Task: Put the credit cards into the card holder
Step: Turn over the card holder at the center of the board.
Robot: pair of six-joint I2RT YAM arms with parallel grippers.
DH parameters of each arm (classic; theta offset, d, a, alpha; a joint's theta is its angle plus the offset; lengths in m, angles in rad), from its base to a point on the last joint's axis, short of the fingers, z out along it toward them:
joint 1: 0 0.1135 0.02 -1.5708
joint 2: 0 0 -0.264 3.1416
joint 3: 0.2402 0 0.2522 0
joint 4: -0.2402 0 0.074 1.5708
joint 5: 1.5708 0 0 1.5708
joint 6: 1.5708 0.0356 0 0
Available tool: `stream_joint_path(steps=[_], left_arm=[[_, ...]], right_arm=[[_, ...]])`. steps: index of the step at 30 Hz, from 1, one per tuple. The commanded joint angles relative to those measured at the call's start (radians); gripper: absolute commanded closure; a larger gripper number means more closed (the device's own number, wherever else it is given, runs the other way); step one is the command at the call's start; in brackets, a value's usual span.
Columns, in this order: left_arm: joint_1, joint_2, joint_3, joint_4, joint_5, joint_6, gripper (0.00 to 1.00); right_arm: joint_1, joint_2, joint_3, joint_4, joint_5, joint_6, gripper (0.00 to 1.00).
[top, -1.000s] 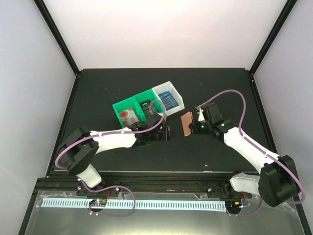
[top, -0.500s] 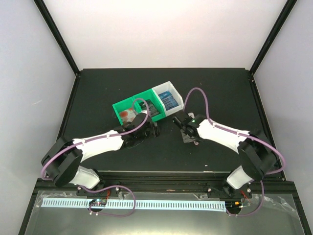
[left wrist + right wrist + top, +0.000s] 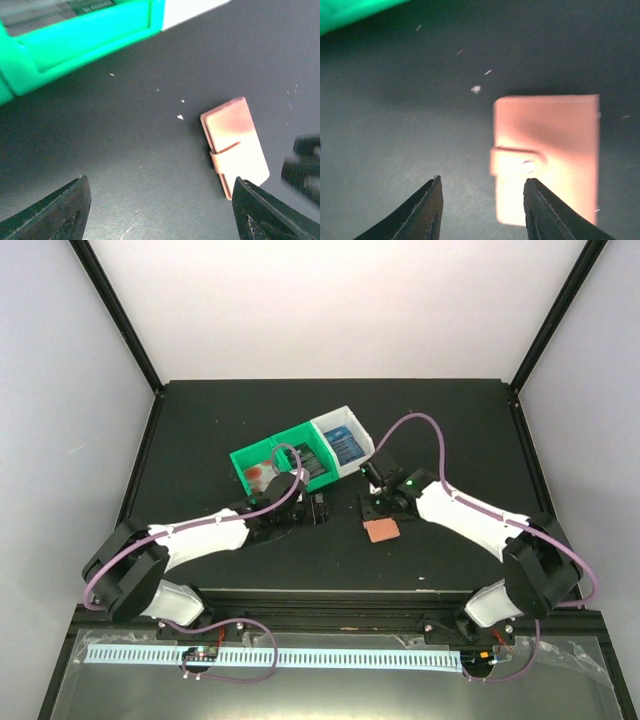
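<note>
A small salmon-brown leather-like card holder (image 3: 381,531) lies flat and closed, snap tab fastened, on the black tabletop (image 3: 450,420) — right of centre, near side of the bins. The right gripper (image 3: 482,212) hangs just over its far-left edge, fingers spread with nothing between them. The left gripper (image 3: 159,212), to the holder's left, stands wide apart and empty. The thin plastic credit cards sit in the green plastic bin (image 3: 75,42) and the white plastic bin (image 3: 185,12) — blue ones (image 3: 347,447) in the white.
</note>
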Motion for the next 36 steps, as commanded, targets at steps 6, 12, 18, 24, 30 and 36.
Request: stream_joint_path(steps=[6,12,18,24,30,36], left_arm=[[-0.020,0.124,0.099,0.116,0.253,0.134,0.23],[-0.076,0.216,0.195,0.065,0.263,0.173,0.27],[-0.122,0.329,0.285,0.052,0.287,0.201,0.46],[-0.142,0.440,0.383,0.035,0.317,0.222,0.64],[-0.144,0.494,0.404,-0.048,0.255,0.221,0.71],[-0.144,0.527,0.366,-0.067,0.237,0.226,0.80]], right_arm=[[-0.201,0.029,-0.069,0.083,0.110,0.021,0.54],[-0.289,0.027,-0.164,0.165,-0.087,-0.028,0.53],[-0.337,0.018,-0.262,0.263,-0.242,-0.009,0.54],[-0.395,0.012,-0.330,0.341,-0.353,-0.008,0.57],[-0.421,0.006,-0.361,0.380,-0.427,-0.019,0.58],[-0.426,0.026,-0.376,0.433,-0.578,-0.033,0.57]])
